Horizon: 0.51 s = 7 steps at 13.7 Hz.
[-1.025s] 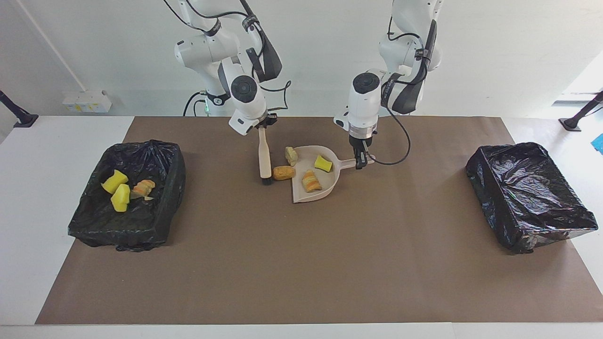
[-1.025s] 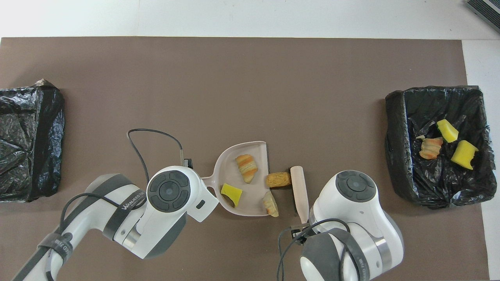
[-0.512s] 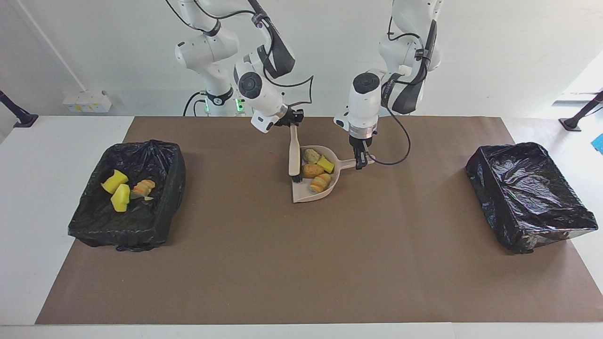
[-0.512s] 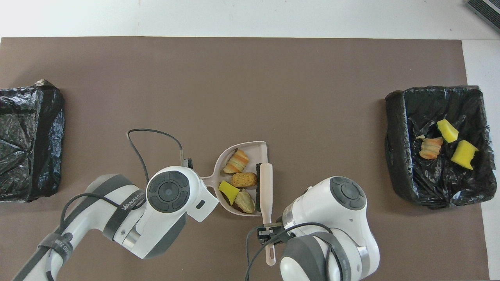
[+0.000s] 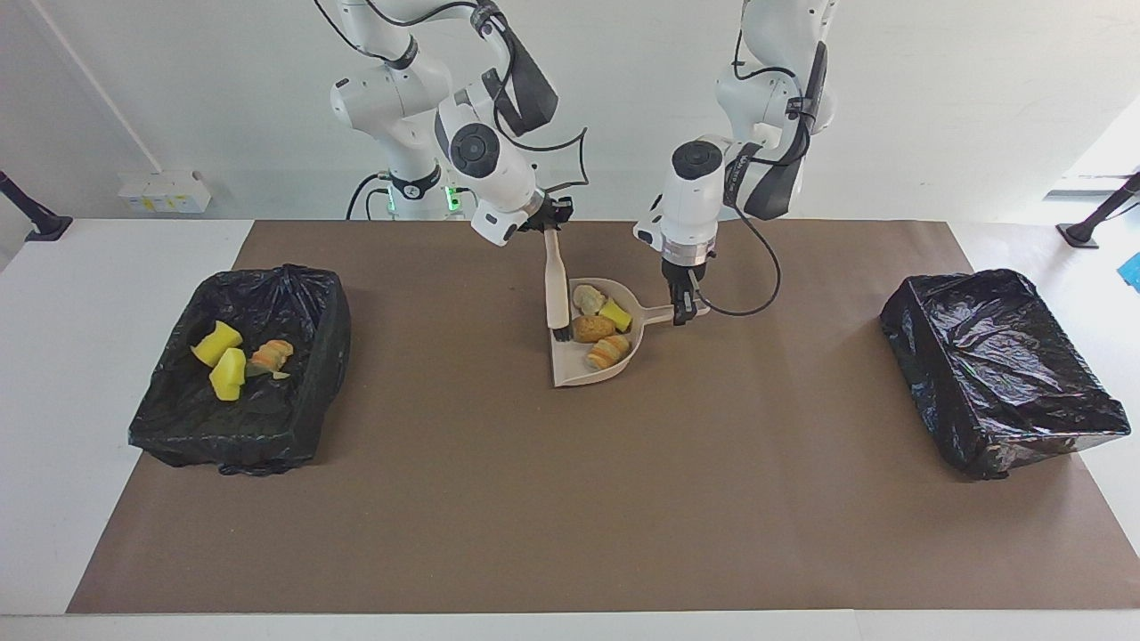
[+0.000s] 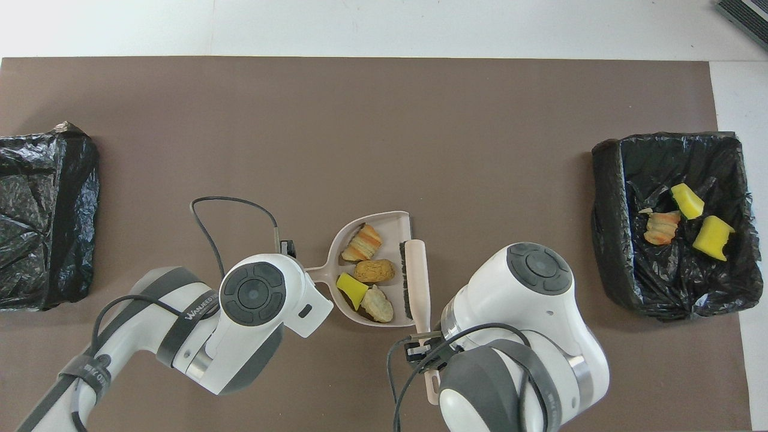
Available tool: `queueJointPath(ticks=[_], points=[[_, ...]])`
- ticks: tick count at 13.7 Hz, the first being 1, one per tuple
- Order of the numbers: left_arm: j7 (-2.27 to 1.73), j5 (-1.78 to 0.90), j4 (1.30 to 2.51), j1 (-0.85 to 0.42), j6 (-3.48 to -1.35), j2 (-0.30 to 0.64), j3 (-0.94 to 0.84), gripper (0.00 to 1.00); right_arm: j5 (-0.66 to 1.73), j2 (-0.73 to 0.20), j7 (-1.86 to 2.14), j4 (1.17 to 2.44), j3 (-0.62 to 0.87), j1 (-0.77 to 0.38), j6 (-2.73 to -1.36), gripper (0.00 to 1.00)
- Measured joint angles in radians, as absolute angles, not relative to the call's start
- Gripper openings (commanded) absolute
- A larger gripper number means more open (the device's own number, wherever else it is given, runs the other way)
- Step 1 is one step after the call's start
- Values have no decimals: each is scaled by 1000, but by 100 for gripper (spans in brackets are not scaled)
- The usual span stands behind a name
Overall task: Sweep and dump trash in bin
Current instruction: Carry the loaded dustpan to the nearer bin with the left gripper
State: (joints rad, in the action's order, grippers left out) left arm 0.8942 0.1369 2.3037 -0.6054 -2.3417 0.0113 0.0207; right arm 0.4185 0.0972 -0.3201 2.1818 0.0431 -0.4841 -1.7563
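Four scraps [image 5: 598, 324] lie loose in the beige dustpan [image 5: 570, 367] at table centre: light, soft, easily rolled. Handle pinched by left gripper [image 5: 681, 310]; brush [image 5: 557, 289] pinched by right gripper [image 5: 549, 223]. Three scraps lie in the bin [image 5: 307, 418] toward the right arm's end.

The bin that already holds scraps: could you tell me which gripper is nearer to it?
Right. The right gripper, shut on the brush, is toward that bin; the left gripper, holding the dustpan handle, is one dustpan-length more distant.
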Motion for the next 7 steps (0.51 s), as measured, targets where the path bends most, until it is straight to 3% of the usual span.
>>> queueJointPath(ticks=[4, 7], points=[[933, 135, 2283, -560, -2350, 20, 22, 0, 309, 108, -387, 2067, 42, -437, -1582, 0], [1012, 106, 2240, -504, -2344, 27, 24, 0, 266, 108, -390, 2056, 43, -430, -1553, 0]])
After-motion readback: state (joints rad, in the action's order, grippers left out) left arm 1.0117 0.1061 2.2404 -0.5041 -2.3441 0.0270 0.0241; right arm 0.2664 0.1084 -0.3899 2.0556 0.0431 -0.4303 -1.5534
